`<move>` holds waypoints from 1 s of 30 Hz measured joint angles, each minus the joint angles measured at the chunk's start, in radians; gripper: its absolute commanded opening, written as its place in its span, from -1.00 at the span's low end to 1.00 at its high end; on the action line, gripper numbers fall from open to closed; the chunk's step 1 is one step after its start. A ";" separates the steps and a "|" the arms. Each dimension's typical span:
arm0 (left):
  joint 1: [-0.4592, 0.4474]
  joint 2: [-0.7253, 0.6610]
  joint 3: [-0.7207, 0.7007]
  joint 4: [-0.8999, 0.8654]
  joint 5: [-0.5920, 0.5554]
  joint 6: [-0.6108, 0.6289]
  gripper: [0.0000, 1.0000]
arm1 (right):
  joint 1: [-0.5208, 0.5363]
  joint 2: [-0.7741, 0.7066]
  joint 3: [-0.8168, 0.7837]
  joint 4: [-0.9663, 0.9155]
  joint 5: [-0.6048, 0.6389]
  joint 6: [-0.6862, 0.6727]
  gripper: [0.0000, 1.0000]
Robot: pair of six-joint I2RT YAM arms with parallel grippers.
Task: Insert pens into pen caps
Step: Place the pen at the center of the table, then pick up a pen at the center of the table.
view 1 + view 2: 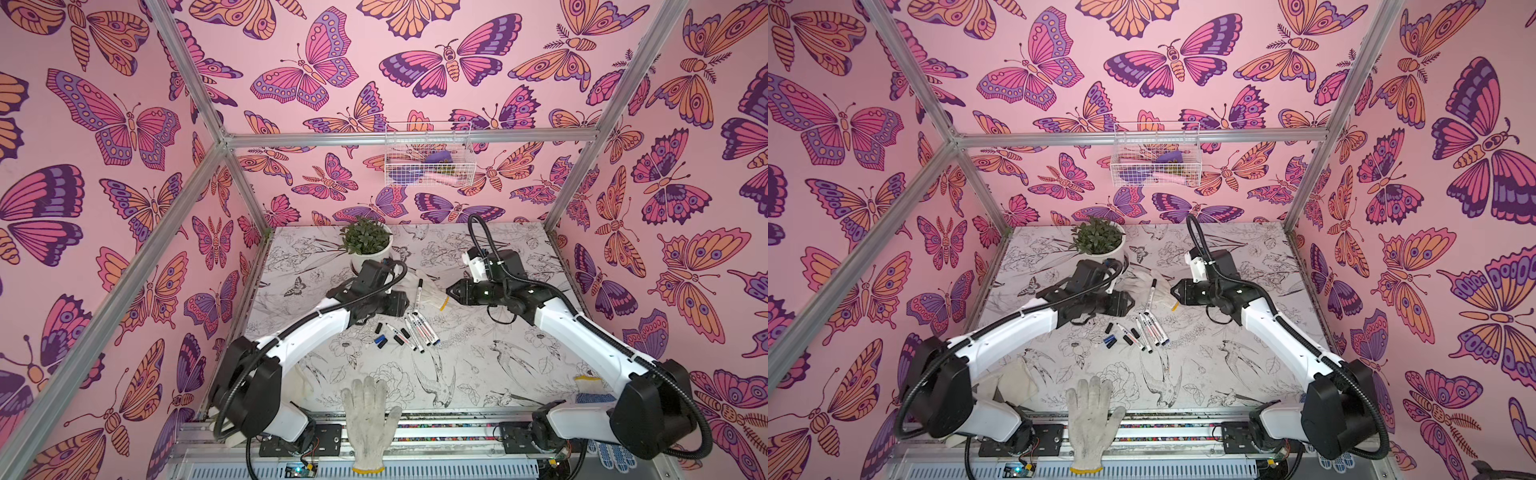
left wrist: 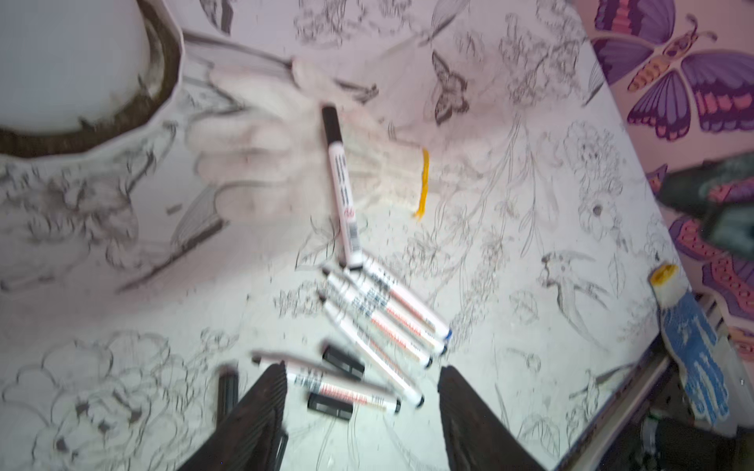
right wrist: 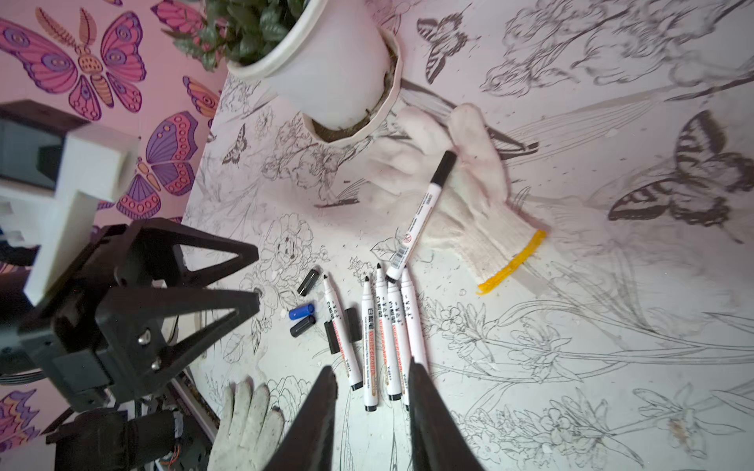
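pens (image 3: 381,338): white, dark print, mostly uncapped
pen caps (image 3: 302,312): black, one blue; count unsure, partly blurred
left gripper (image 2: 363,369): apart, empty
right gripper (image 3: 371,367): apart, empty

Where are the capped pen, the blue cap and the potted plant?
capped pen (image 3: 421,217): right wrist view, middle of the white barrel.
blue cap (image 3: 302,312): right wrist view, middle of its side.
potted plant (image 1: 365,237): in a top view, on the green foliage above the white pot.

Pens (image 3: 369,346) white, black and red print, black tips. Caps (image 3: 304,325) black, one blue. Desk (image 3: 571,285) white, black line-drawn flowers and birds. Walls (image 1: 124,208) pink, butterflies. Glove (image 3: 481,228) white, yellow cuff
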 measured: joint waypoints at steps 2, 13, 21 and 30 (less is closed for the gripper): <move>-0.008 -0.043 -0.081 -0.008 0.017 0.000 0.18 | 0.019 0.014 0.000 0.000 -0.004 -0.006 -0.37; -0.063 0.006 -0.177 -0.021 0.087 -0.001 0.14 | 0.127 0.109 0.008 -0.036 -0.014 -0.073 -0.38; -0.073 0.017 -0.173 -0.015 0.058 -0.011 0.17 | 0.184 0.184 0.028 -0.051 0.006 -0.097 -0.43; -0.070 -0.030 -0.178 -0.014 -0.079 -0.064 0.18 | 0.195 0.429 0.180 -0.150 0.174 -0.105 -0.47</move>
